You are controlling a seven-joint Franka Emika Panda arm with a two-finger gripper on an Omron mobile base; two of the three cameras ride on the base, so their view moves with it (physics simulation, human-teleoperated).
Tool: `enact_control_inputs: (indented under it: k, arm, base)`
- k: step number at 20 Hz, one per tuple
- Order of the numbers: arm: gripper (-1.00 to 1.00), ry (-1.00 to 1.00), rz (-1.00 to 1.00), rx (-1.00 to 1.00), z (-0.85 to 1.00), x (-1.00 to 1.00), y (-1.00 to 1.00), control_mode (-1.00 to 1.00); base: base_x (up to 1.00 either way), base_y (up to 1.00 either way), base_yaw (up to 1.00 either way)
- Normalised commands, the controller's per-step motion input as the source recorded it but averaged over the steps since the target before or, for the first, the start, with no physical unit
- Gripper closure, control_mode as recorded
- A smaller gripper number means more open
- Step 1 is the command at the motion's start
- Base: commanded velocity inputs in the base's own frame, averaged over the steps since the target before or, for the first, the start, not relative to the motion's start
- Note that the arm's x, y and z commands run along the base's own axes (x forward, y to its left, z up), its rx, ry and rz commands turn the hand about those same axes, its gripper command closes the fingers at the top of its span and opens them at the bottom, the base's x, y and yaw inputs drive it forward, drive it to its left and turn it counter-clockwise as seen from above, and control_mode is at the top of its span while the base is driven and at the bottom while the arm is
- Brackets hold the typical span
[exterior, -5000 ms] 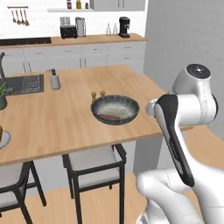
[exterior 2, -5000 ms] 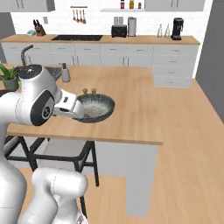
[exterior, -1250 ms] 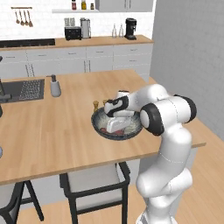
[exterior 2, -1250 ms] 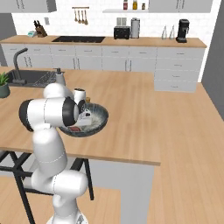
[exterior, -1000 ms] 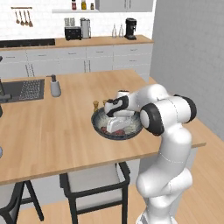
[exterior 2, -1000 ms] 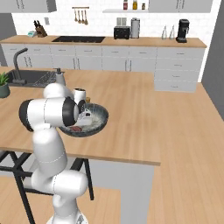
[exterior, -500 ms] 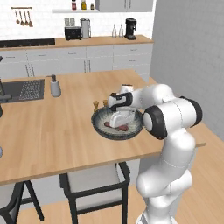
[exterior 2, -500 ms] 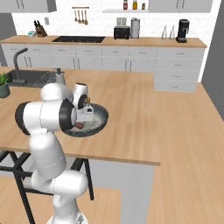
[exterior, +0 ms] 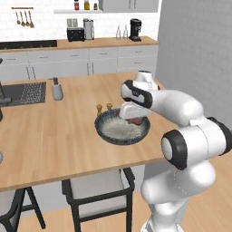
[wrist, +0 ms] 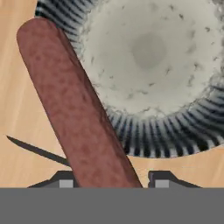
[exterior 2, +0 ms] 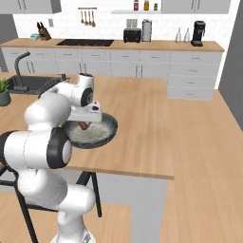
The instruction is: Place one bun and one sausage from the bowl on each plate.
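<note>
Sausage (wrist: 78,109) sits betw. the gripper (wrist: 113,180) tips, clamped at its lower end & lifted above the bowl (wrist: 175,127) rim, slanting across the hand view. Bowl (exterior: 121,128) sits on the wood island (exterior: 50,136), near its front edge, w/ a speckled pale inside. Red sausage (exterior: 134,121) shows under the hand (exterior: 131,111) over the bowl's right side. 2 small shakers (exterior: 103,108) stand just behind the bowl.
</note>
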Motion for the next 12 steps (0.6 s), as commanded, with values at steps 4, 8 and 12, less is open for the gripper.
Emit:
enact_control_inputs:
  k: [4, 8, 12]
  arm:
    - [1.0, -0.03, -0.28, -0.19, 0.56, -0.55, 0.0, -1.0]
    - [1.0, 0.0, -0.31, -0.1, 0.6, -0.71, -0.07, -1.0]
    - [1.0, 0.0, -0.27, 0.0, 0.43, -0.81, -0.52, -1.0]
  base:
    - [0.0, 0.0, 0.0]
    - [0.0, 0.0, 0.0]
    - [0.0, 0.0, 0.0]
